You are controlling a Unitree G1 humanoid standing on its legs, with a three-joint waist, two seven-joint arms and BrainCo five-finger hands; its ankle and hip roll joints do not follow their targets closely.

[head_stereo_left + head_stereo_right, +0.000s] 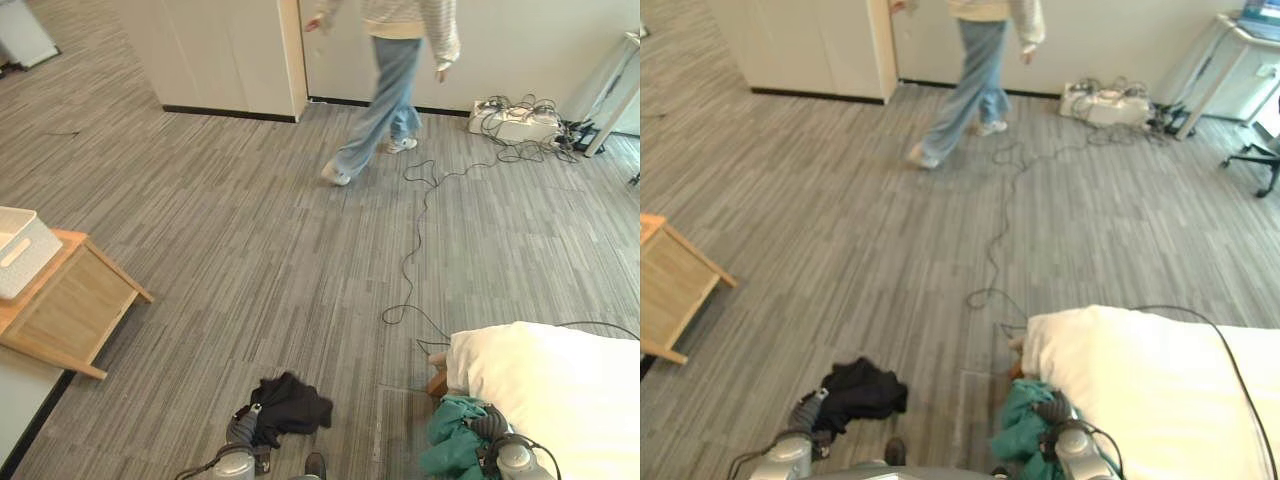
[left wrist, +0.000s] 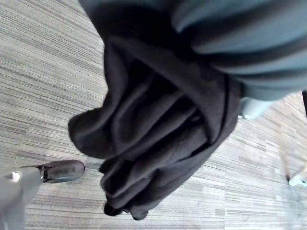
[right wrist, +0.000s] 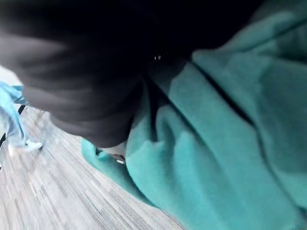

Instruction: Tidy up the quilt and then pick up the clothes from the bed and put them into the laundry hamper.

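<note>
The left hand (image 1: 243, 425) holds a black garment (image 1: 290, 405), the right hand (image 1: 1052, 412) a teal one (image 1: 1020, 425) (both grips hidden, cannot tell) beside the quilt (image 1: 1140, 370).

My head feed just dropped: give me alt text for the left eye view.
The left hand holds a crumpled black garment and the right hand a bunched teal garment over grey striped carpet, beside the white quilted bed. A person walks past at the far wall.

Silver-grey arms (image 1: 233, 465); dark ribbed covers on the left robot hand (image 1: 243, 428) and right robot hand (image 1: 488, 422).
</note>
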